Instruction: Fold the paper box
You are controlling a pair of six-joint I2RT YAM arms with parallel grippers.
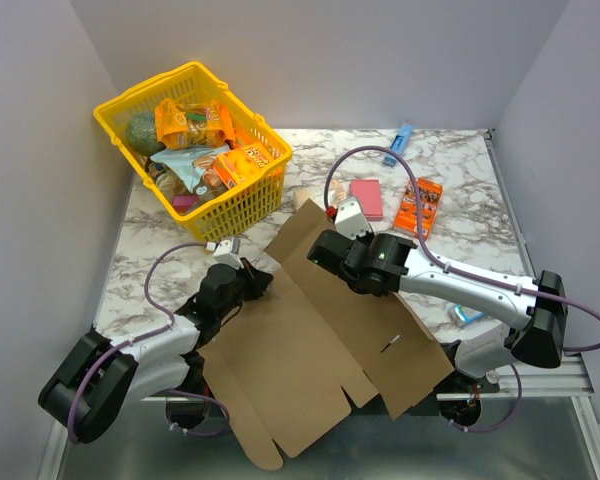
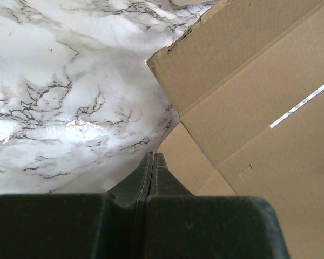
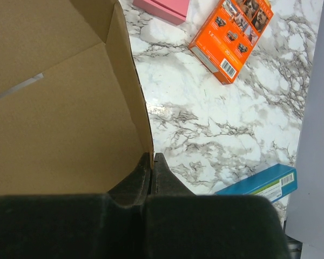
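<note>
Paper box (image 1: 320, 350) is a flat cut sheet lying at the middle of the counter's (image 1: 460, 200) near edge. Its front part hangs over that edge, and one far flap is tilted up.

I judge it light and stiff but springy. It should bend cleanly only along its creases, and a thin edge could slip or tear, so I should take hold at a flap edge close to a crease.

My right gripper (image 3: 152, 159) is clenched on the rim of the raised flap. My left gripper (image 2: 152, 159) is also clenched, with its tips at the sheet's left edge. I cannot tell whether any cardboard is caught between them.

Only the overhead view shows the overhang and the yellow basket (image 1: 120, 105) at the far left corner. My right wrist view shows the orange snack box (image 3: 230, 38) and the blue box (image 3: 259, 183) toward the right edge. My left wrist view shows a slit (image 2: 298, 106) in the sheet.
</note>
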